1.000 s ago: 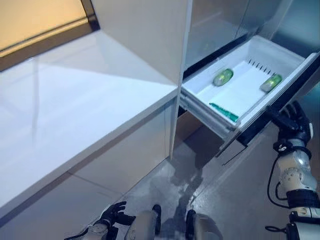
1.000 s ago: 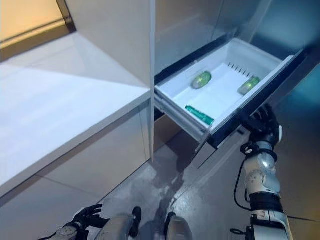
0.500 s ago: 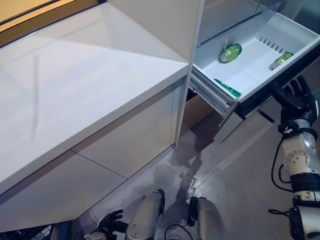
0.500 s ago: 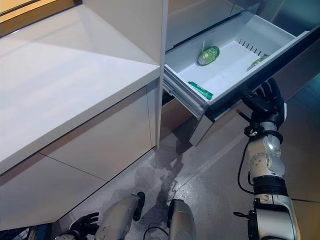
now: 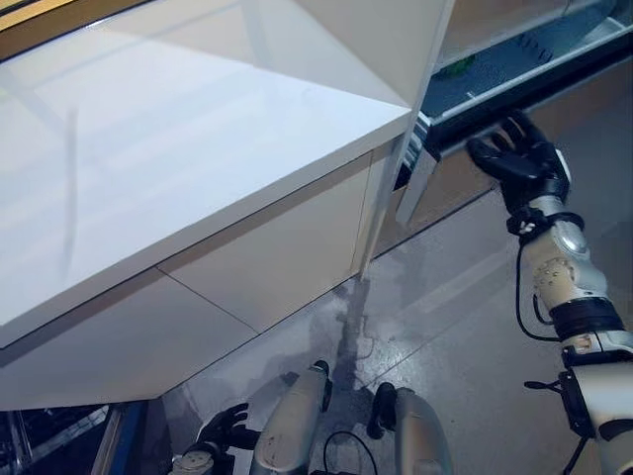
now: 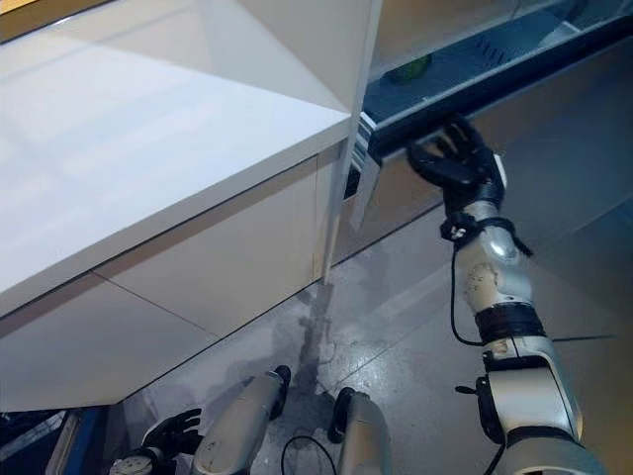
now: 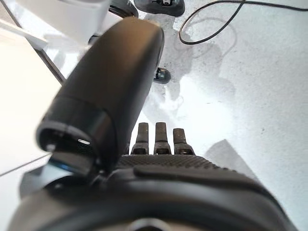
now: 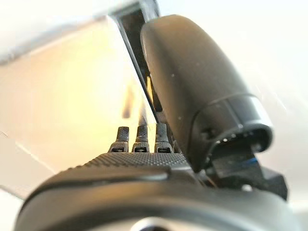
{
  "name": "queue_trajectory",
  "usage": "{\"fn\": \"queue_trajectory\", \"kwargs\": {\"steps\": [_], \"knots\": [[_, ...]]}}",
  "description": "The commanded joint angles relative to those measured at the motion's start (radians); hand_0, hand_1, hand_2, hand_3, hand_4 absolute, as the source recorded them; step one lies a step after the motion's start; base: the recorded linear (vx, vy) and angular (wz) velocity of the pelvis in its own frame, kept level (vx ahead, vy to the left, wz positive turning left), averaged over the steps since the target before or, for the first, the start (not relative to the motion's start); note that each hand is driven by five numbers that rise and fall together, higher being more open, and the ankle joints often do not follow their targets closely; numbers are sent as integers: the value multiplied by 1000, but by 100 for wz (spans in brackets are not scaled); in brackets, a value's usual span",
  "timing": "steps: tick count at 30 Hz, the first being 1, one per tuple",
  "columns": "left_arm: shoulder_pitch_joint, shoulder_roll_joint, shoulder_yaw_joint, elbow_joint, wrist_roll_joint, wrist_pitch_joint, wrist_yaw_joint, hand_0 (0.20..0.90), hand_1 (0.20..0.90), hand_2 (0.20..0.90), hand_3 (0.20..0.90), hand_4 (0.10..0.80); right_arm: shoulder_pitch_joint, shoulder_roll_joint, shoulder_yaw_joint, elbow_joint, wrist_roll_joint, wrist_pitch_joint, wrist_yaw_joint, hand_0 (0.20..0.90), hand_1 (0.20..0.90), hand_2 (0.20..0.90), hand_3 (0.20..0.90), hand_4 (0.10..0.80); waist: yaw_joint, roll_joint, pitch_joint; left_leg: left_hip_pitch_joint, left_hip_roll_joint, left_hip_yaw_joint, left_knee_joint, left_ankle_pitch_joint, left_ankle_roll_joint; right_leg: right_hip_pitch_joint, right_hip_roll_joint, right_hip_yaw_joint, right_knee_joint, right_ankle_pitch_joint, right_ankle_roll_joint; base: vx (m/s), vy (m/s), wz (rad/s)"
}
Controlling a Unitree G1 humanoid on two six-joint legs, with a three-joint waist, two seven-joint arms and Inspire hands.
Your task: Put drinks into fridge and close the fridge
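The fridge drawer (image 5: 574, 71) at the upper right is pushed most of the way in, so only a narrow strip of its inside shows. One green drink (image 6: 407, 69) is visible lying in that strip; any others are hidden. My right hand (image 5: 519, 158) is raised against the drawer's dark front panel (image 6: 554, 61), open, with its fingers (image 8: 137, 137) straight and spread on the panel. My left hand (image 5: 223, 430) hangs low near the floor, open and holding nothing, its fingers (image 7: 156, 137) straight.
A long white counter (image 5: 198, 148) fills the left and middle, with pale cabinet fronts (image 5: 267, 257) below it. A tall white side panel (image 6: 346, 188) separates the counter from the fridge. Grey floor (image 5: 455, 297) lies in front. A blue object (image 5: 119, 445) sits at the lower left.
The drawer has slid far into the fridge, with my right hand moving inward against its front. The drinks are now mostly hidden. The camera has also shifted.
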Motion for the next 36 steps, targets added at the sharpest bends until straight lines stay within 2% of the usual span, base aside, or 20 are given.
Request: {"fn": "queue_trajectory", "kwargs": {"steps": [1,2,4,6,10,13,20,24,27,31,35,36], "knots": [[36,83,14,-15,-14,-41,-5,900,900,900,900,800,-237,57,27,-55,-176,-225,-152,900,900,900,900,800,77,-28,-61,51,-29,32,-120,-12,78,25,49,15,-90,78,-2,21,-4,7],[37,78,17,-3,-10,-48,-2,900,900,900,900,800,-248,59,24,-63,-263,-246,-238,900,900,900,900,800,76,-30,-65,59,-28,28,-138,-5,77,34,54,16,-114,84,-2,24,2,3],[42,73,25,18,-5,-71,-6,900,900,900,900,800,-245,52,22,-95,-327,-267,-279,900,900,900,900,800,71,-34,-70,77,-24,28,-160,-1,76,52,59,17,-147,93,1,13,5,-2],[49,67,42,18,8,-74,-10,900,900,900,900,800,-196,27,14,-237,-381,-230,-305,900,900,900,900,800,53,-49,-86,103,-21,31,-188,1,76,79,69,28,-199,107,5,50,7,-10],[61,55,69,0,37,-66,-8,900,900,900,900,800,-49,6,-40,-450,-354,-173,-286,900,900,900,900,800,12,-75,-119,140,-17,46,-220,2,77,116,75,47,-266,130,12,39,-11,-14],[73,40,96,-17,72,-57,-1,900,900,900,900,800,127,5,-116,-599,-329,-143,-252,900,900,900,900,800,-30,-92,-161,187,-11,63,-259,-5,80,155,79,66,-324,141,21,12,-36,-16],[90,14,116,-3,134,-51,-14,900,900,900,900,800,463,69,-252,-687,-310,-153,-184,900,900,900,900,800,-111,-84,-279,323,5,99,-426,18,58,260,89,96,-462,154,46,10,-47,-29],[83,3,119,-16,103,-41,-40,900,900,900,900,800,661,136,-296,-636,-283,-177,-149,900,900,900,900,800,-147,-72,-329,380,15,120,-497,39,47,305,97,92,-508,158,52,-67,-84,-20],[74,-9,111,-24,75,-40,-60,900,900,900,900,800,736,191,-291,-545,-267,-162,-106,900,900,900,900,800,-164,-66,-344,411,19,134,-519,43,43,333,100,85,-526,159,53,-86,-70,-18],[76,-28,106,-24,55,-28,-71,900,900,900,900,800,835,280,-248,-417,-225,-185,31,900,900,900,900,800,-185,-62,-353,444,23,151,-534,43,39,365,104,78,-548,161,53,-55,-36,-3],[75,-42,102,8,44,-14,-77,900,900,900,900,800,894,335,-185,-220,-242,-132,100,900,900,900,900,800,-197,-62,-354,461,26,161,-536,39,33,386,106,73,-565,164,51,-36,-21,-1],[76,-45,105,28,43,-17,-83,900,900,900,900,800,904,345,-162,-134,-293,-92,140,900,900,900,900,800,-197,-63,-352,463,26,162,-532,36,31,391,108,72,-568,163,49,-34,-14,2]]}}
